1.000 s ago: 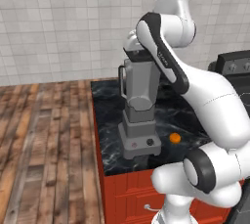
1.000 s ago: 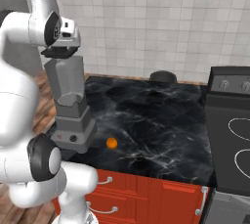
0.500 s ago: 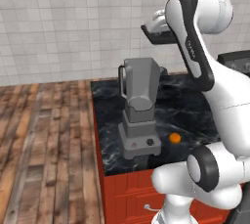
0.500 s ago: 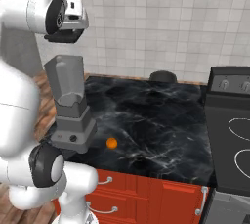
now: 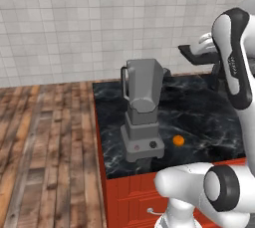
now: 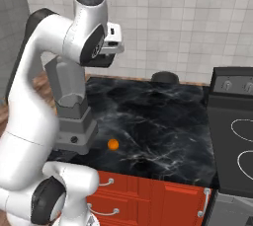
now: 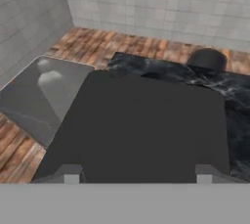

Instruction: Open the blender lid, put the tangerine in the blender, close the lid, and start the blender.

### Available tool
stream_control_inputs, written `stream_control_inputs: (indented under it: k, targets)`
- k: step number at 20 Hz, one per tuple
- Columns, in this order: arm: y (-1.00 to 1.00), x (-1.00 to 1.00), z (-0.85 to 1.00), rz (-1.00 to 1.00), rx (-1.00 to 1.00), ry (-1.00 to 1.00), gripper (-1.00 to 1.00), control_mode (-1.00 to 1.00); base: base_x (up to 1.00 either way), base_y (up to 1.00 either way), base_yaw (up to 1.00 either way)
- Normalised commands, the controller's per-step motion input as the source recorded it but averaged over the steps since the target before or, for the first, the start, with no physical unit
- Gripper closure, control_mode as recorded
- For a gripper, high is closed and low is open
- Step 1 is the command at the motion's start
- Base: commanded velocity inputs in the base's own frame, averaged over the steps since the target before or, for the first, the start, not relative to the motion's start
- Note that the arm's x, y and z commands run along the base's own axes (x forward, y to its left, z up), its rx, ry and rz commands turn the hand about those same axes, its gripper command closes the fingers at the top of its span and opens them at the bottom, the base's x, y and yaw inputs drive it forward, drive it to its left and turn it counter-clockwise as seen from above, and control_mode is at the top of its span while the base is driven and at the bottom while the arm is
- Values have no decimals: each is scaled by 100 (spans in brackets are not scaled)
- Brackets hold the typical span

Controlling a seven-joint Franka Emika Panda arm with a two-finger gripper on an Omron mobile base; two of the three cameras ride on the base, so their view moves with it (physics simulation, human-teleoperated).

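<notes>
Aloft, gripped the blender lid [image 7: 141, 125] flat between the jaws of the tool [image 7: 138, 170], well above the counter [image 5: 209, 117] and to the right of the blender [image 5: 143, 112]. Left the jar uncapped. Saw the tangerine [image 5: 178, 141] resting on the dark marble just right of the blender's base, far below the tool.

Both base views flank the blender [image 5: 143, 110]; hand view perhaps downward.
</notes>
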Motion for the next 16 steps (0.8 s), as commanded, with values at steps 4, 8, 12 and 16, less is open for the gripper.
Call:
stream_control_inputs:
  k: [4, 8, 12, 16]
  targets:
    - [-100, 0, -94, 0, 0, 9, 100, -100, 0, 0, 0]
    - [-100, 6, -100, 0, -6, 12, 100, -100, 0, 0, 0]
    - [-100, 4, -100, 0, -9, 8, 100, -100, 0, 0, 0]
    - [-98, 19, -100, -3, -7, 10, 100, -100, 0, 0, 0]
